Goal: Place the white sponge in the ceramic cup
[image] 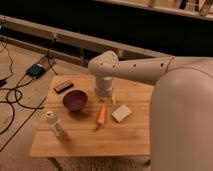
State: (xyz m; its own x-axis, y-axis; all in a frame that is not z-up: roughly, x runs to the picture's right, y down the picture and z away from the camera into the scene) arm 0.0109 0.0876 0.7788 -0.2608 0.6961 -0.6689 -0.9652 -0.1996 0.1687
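1. Cream-white sponge (121,113) is lying flat on the wooden table (90,142), just beside the orange carrot (101,115); nothing is picked yet, so grasping and placing are both left.
2. Can't make out the ceramic cup; the gripper seems to be covering it.
3. The gripper (104,94) is pointing down at the table's far side, near the sponge but apart; it is partly open.

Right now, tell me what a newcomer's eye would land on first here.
The huge white arm filling the right side dominates, its hand hanging over the back of the wooden table. Next come the dark purple bowl left of the hand and the orange carrot-shaped thing in front of it, with the white sponge lying flat just right of that.
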